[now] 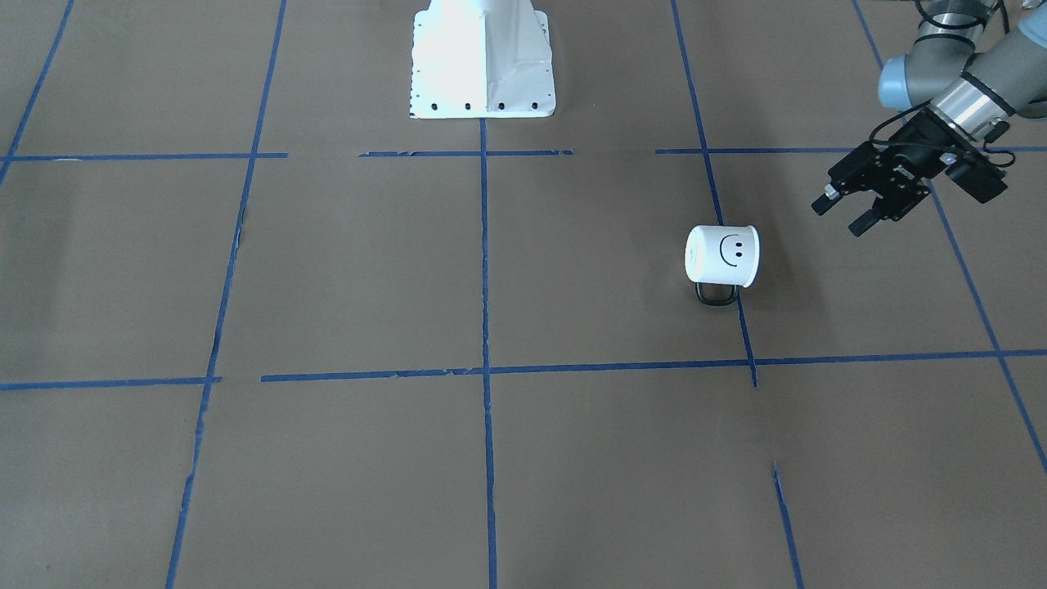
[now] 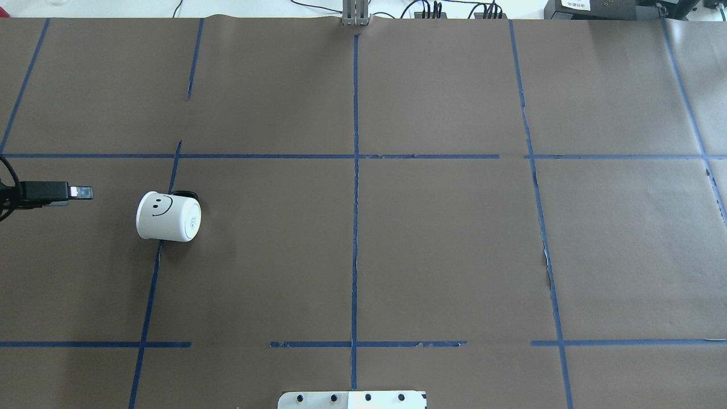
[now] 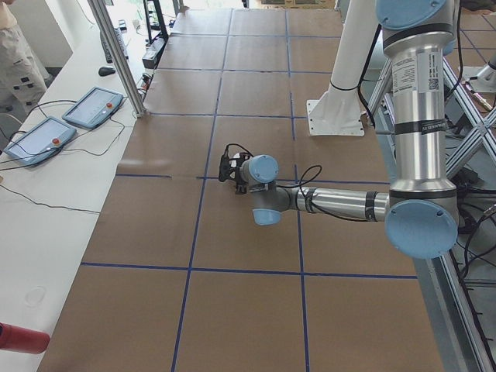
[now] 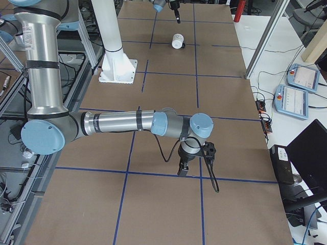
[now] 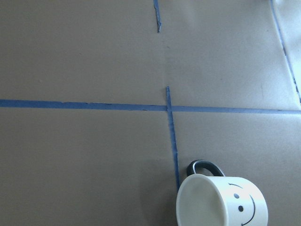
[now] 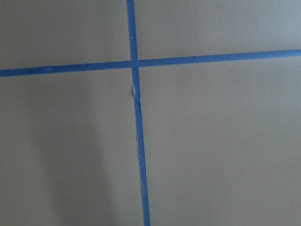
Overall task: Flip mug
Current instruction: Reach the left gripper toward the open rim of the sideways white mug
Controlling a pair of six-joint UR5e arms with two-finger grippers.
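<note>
— Two fingers [image 1: 864,222] of the left gripper [image 1: 845,212] spread apart, nothing between them. Near the mug [image 1: 724,255], not touching. Right gripper [image 4: 182,172]?
— Well apart from the mug, toward the other end. The side view has it, its fingers parted. Mug position?
— On its side across a tape [image 1: 745,327] line, smiley up, handle [image 1: 717,303] low on the side away from the robot. Flat base turned to the robot's right; mouth seems to face the left gripper
— My read, then: go in along the mug's axis, one finger inside the mouth, one outside on top, pinch the wall, tip it up. Keep off the handle side. Surfaces?
— Mug white, smooth, glossy, wall looks thin. Likely slick, so seat deep before closing. Round body could roll; the dark loop handle would check that one way only. Brown paper [image 1: 572,270] matte and flat, probably some grip
</note>
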